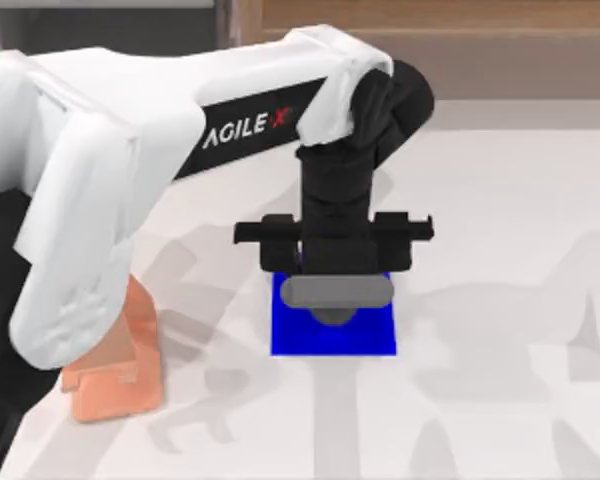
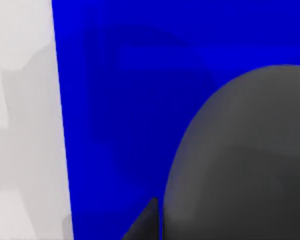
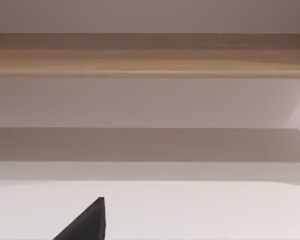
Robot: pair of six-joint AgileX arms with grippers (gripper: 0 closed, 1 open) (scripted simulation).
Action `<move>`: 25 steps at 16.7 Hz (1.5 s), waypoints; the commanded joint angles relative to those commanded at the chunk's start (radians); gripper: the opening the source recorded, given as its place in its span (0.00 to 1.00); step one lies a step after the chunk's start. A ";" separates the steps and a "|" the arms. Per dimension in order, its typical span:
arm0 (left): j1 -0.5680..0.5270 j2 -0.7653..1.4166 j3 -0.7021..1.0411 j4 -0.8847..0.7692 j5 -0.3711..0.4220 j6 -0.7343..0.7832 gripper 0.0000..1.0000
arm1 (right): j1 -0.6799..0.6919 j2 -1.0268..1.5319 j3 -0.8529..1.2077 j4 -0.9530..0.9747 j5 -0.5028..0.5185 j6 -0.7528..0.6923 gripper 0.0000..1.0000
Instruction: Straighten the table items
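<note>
Overhead, the AgileX left arm reaches across the white counter (image 1: 500, 200) and hangs its left gripper (image 1: 332, 300) directly above the blue square pad (image 1: 332, 335) at mid-counter. A dark grey computer mouse (image 1: 332, 314) lies on that pad beneath the jaws; the left wrist view shows its rounded shell (image 2: 240, 160) against the blue with one dark fingertip (image 2: 147, 222) just beside it. Whether the jaws are clenched on the mouse or released cannot be told. A copper-pink stand (image 1: 115, 375) sits at the near left, partly behind the arm. The right wrist view faces wooden shelving (image 3: 150, 55) beyond bare counter. Judging from this, the mouse seems placed or nearly so, with other straightening left.
</note>
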 joint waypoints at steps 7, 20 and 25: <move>-0.002 0.008 -0.014 0.022 0.000 0.000 0.08 | 0.000 0.000 0.000 0.000 0.000 0.000 1.00; -0.002 0.008 -0.014 0.022 0.000 0.000 1.00 | 0.000 0.000 0.000 0.000 0.000 0.000 1.00; -0.002 0.008 -0.014 0.022 0.000 0.000 1.00 | 0.000 0.000 0.000 0.000 0.000 0.000 1.00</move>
